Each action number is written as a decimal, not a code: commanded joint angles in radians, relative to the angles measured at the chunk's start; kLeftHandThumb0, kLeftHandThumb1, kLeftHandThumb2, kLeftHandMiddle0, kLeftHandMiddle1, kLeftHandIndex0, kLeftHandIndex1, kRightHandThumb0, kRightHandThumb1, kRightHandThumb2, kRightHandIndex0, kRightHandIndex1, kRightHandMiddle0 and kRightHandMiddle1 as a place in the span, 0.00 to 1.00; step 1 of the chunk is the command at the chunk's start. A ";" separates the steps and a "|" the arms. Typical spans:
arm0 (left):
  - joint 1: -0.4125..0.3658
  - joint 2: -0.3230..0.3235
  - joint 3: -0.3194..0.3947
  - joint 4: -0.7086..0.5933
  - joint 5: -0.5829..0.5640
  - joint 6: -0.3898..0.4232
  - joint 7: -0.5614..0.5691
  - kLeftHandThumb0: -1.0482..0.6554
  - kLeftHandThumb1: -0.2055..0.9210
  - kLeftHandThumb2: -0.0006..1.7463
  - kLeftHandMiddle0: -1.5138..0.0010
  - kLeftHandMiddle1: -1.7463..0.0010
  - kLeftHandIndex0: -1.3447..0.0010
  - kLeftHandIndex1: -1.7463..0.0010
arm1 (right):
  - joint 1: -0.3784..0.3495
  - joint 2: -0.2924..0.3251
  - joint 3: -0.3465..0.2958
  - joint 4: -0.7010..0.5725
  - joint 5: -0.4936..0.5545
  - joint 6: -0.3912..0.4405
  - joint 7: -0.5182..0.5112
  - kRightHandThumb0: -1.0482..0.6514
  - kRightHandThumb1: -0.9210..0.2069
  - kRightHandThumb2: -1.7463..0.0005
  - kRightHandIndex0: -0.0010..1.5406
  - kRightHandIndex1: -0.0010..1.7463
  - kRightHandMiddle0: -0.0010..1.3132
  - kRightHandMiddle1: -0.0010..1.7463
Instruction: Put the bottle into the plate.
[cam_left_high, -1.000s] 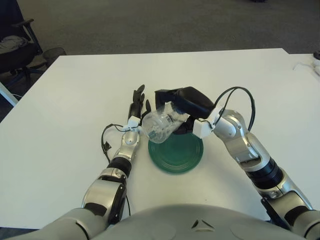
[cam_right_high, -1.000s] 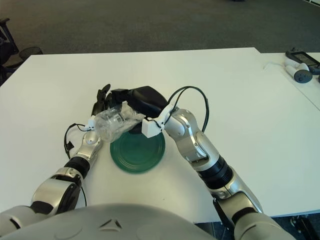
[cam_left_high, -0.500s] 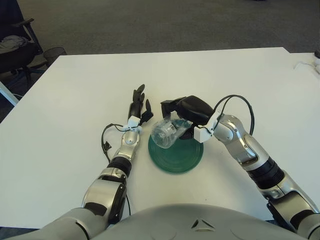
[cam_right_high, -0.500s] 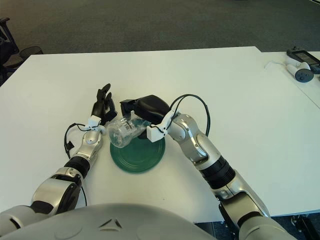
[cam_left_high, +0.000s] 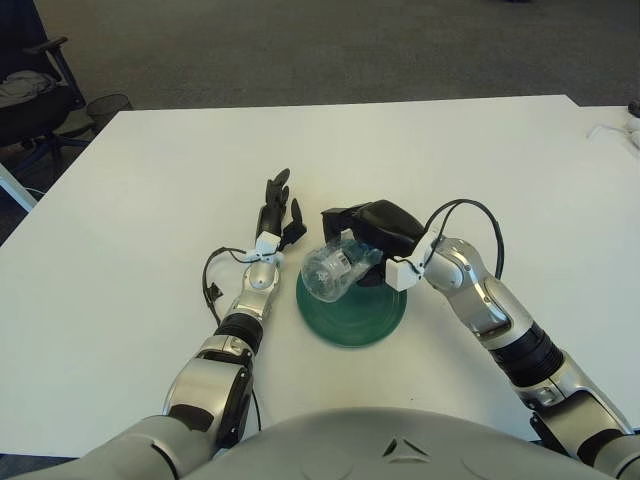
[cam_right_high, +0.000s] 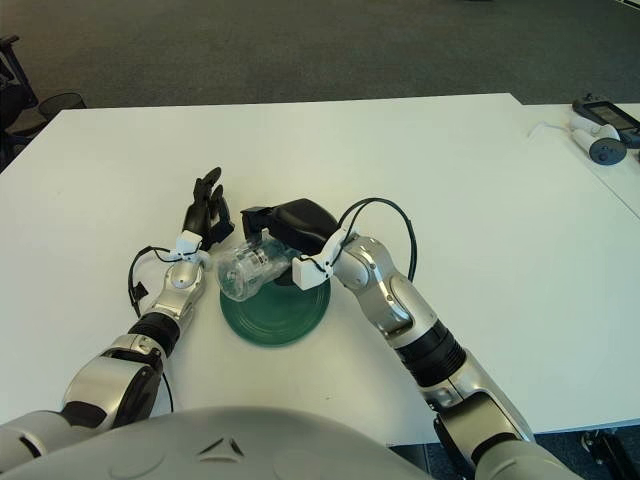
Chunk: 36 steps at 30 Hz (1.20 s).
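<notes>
A clear, crumpled plastic bottle (cam_left_high: 333, 270) lies tilted on its side at the back left edge of the green plate (cam_left_high: 365, 318); I cannot tell whether it touches the plate. My right hand (cam_left_high: 356, 238) reaches in from the right, its black fingers curled around the bottle's upper end. My left hand (cam_left_high: 277, 211) lies on the white table just left of the plate with its fingers spread, holding nothing. Both also show in the right eye view, the bottle (cam_right_high: 245, 272) over the plate (cam_right_high: 285, 318).
A black cable (cam_left_high: 212, 277) loops beside my left forearm. An office chair (cam_left_high: 28, 88) stands off the table's far left corner. A small device (cam_right_high: 601, 146) lies on the neighbouring table at the far right.
My right hand has come down and back a little with the bottle, bringing it from above the plate's left edge down to the plate. My left hand has not moved.
</notes>
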 joint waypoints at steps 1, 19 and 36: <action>0.136 0.004 -0.004 0.122 0.016 0.049 -0.003 0.16 1.00 0.58 0.81 1.00 1.00 0.65 | -0.015 0.012 -0.025 -0.001 -0.006 0.026 0.000 0.62 0.84 0.04 0.57 0.96 0.49 1.00; 0.129 0.009 0.004 0.148 0.008 0.028 -0.016 0.15 1.00 0.59 0.80 1.00 1.00 0.64 | -0.009 0.008 -0.026 -0.071 -0.014 0.112 0.072 0.50 0.52 0.30 0.31 0.99 0.41 0.94; 0.136 0.021 -0.015 0.155 0.040 -0.088 0.032 0.23 1.00 0.58 0.81 1.00 1.00 0.64 | -0.070 -0.146 -0.048 -0.111 -0.104 -0.111 0.100 0.00 0.00 0.63 0.00 0.00 0.00 0.00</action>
